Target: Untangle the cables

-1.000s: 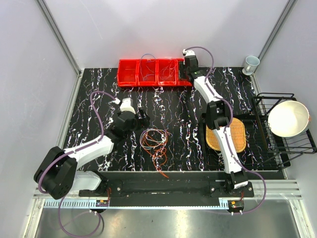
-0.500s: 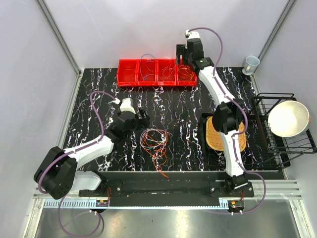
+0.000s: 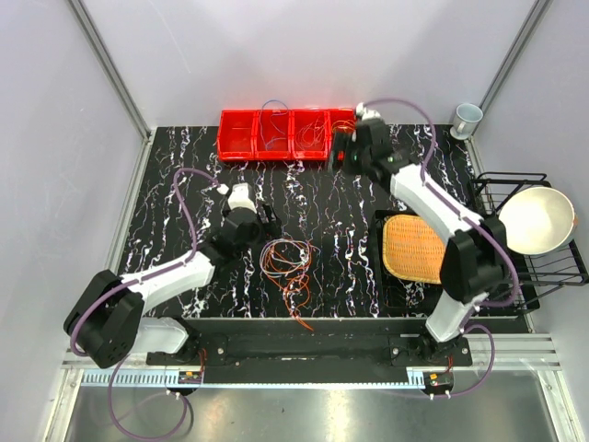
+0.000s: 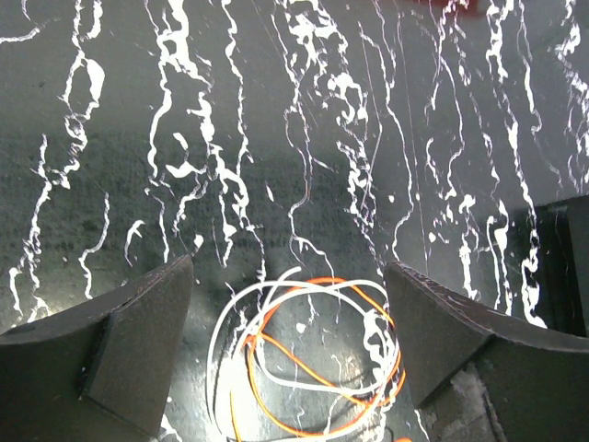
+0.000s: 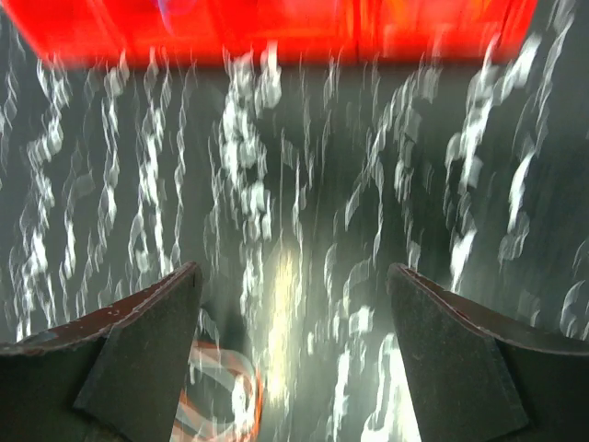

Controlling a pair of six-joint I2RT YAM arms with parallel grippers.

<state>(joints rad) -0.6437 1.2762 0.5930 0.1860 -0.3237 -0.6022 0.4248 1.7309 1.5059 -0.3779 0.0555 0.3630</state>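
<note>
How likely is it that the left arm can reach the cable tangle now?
Probably yes. The left tool stands open just beside the cable tangle, loops lying bare between its fingers in the wrist view; the right tool is away by the red bins.

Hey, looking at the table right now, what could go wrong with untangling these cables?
The left fingers hover open over several overlapping orange and white loops of the cables; closing there may pinch more than one strand and tighten the tangle. The right fingers hang open close to the red bin, which holds thin wires; they might snag them.
</note>
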